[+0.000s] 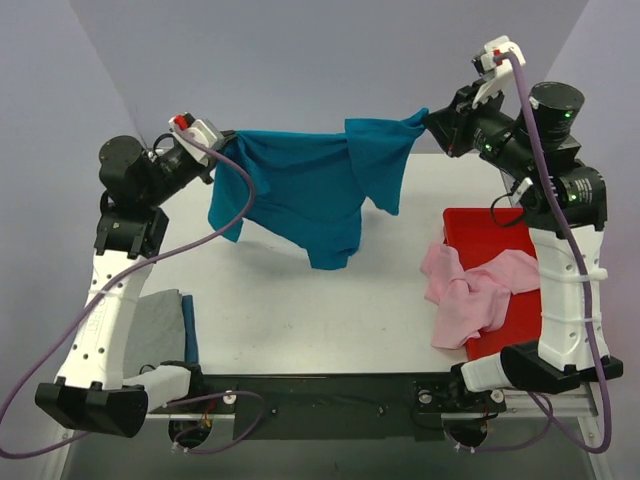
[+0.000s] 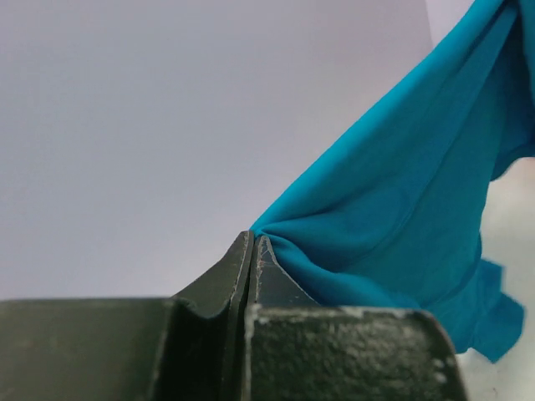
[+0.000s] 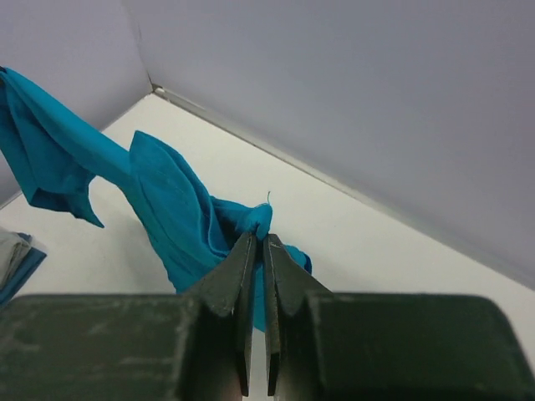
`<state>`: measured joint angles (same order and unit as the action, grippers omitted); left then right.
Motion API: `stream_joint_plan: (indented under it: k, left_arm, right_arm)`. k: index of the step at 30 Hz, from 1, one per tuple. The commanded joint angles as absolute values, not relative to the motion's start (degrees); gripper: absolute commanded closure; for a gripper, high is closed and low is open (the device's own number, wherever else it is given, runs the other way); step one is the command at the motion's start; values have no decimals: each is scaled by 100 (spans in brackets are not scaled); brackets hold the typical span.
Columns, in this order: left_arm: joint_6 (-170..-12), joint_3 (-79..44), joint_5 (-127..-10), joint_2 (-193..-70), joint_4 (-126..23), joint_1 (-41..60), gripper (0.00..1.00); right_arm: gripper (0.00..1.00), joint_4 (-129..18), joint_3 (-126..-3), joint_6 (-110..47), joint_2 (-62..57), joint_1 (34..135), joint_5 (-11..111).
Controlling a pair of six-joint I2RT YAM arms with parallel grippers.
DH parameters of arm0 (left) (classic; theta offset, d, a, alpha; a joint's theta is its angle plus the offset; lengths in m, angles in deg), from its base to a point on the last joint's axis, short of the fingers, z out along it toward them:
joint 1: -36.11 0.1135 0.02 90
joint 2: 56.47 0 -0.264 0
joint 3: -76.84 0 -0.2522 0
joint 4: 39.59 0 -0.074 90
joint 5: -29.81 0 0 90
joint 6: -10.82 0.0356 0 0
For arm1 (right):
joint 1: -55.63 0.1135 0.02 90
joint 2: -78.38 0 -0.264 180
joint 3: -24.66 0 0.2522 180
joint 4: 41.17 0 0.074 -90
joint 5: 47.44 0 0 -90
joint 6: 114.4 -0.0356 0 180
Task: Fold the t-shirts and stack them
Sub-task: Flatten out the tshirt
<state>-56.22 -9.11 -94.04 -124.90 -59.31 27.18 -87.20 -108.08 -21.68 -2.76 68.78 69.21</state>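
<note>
A teal-blue t-shirt (image 1: 300,190) hangs stretched in the air between both arms, above the back of the white table (image 1: 300,300). My left gripper (image 1: 222,142) is shut on its left corner, where the cloth (image 2: 393,217) bunches at the closed fingertips. My right gripper (image 1: 428,120) is shut on the shirt's right corner, a tuft of cloth (image 3: 255,219) poking out above the tips. A pale pink t-shirt (image 1: 470,295) lies crumpled over the left rim of the red tray (image 1: 495,225). A light grey t-shirt (image 1: 155,330) lies folded at the near left.
The red tray stands at the right, beside the right arm's column. Under the grey shirt a dark blue edge (image 1: 189,325) shows. Grey walls close in the table at the back and sides. Purple cables loop from both arms.
</note>
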Motion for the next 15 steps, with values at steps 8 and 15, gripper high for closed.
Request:
stream_joint_plan:
  k: [8, 15]
  left_arm:
    - [-6467, -248, -9984, -11580, -6056, 2881, 100]
    - [-6678, -371, -10018, -11510, -6354, 3004, 100]
  right_arm:
    - [100, -7840, -10284, -2273, 1456, 6864, 7455]
    - [100, -8199, -10117, -2387, 1501, 6855, 7718]
